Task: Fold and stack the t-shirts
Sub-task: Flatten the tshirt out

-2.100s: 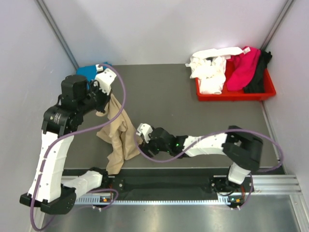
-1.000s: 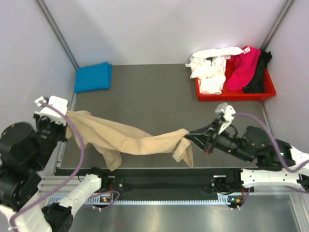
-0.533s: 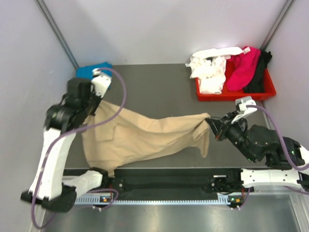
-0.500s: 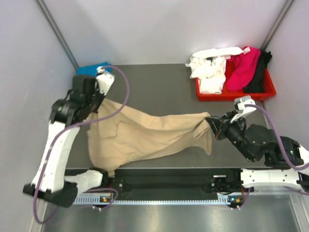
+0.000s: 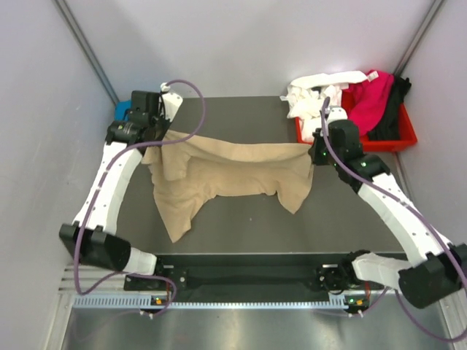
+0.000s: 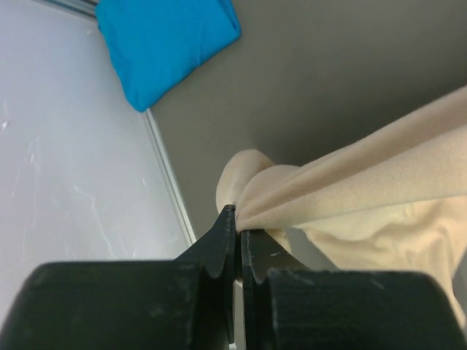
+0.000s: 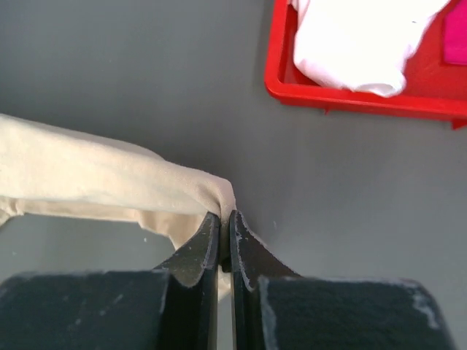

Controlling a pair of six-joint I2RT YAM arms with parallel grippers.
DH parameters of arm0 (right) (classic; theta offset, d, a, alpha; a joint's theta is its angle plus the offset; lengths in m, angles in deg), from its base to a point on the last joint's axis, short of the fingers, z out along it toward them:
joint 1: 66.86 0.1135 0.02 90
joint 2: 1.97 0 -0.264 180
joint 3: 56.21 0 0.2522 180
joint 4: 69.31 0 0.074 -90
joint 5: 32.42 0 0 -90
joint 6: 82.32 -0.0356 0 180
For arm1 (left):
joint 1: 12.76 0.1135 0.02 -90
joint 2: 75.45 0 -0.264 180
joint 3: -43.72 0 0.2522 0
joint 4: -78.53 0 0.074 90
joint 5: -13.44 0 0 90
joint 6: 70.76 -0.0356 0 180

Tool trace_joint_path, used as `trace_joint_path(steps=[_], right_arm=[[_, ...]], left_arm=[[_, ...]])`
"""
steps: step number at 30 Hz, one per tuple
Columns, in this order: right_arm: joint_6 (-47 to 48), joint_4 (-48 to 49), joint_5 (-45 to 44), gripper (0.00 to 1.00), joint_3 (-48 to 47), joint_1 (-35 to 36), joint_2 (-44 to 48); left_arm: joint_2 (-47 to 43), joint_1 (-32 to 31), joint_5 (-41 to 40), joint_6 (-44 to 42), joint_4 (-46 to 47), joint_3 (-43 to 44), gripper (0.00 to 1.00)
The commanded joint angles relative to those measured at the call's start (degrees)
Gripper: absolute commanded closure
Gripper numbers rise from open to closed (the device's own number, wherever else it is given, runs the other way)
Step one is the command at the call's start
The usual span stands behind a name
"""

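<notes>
The grey table [image 5: 248, 226] has the tan t-shirt [image 5: 226, 175] stretched across its middle, loose folds trailing toward the near edge. In the far right corner, the red tray [image 5: 350, 144] holds a white shirt [image 5: 314, 106], a magenta shirt [image 5: 365, 106] and a black shirt [image 5: 390, 109]. A folded blue t-shirt [image 6: 164, 44] sits in the far left corner. The left gripper [image 6: 235, 219] and the right gripper [image 7: 225, 219] are each pinched tight on an upper corner of the tan t-shirt

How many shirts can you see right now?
5: tan stretched across the middle, blue folded far left, white, magenta and black in the tray; others may hide beneath.
</notes>
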Motion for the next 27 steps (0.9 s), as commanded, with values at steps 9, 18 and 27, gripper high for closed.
trace_joint_path(steps=[9, 18, 27], right_arm=[[2.2, 13.6, 9.7, 1.0, -23.9, -5.6, -31.9], [0.6, 7.9, 3.8, 0.42, -55.8, -6.7, -60.8], [2.2, 9.6, 0.6, 0.27, -34.6, -6.7, -41.8]], left_arm=[[25.3, 6.7, 0.0, -1.1, 16.6, 14.9, 1.0], [50.7, 6.8, -5.6, 1.7, 16.3, 42.9, 0.2], [28.8, 7.7, 12.5, 1.1, 10.8, 19.0, 0.02]])
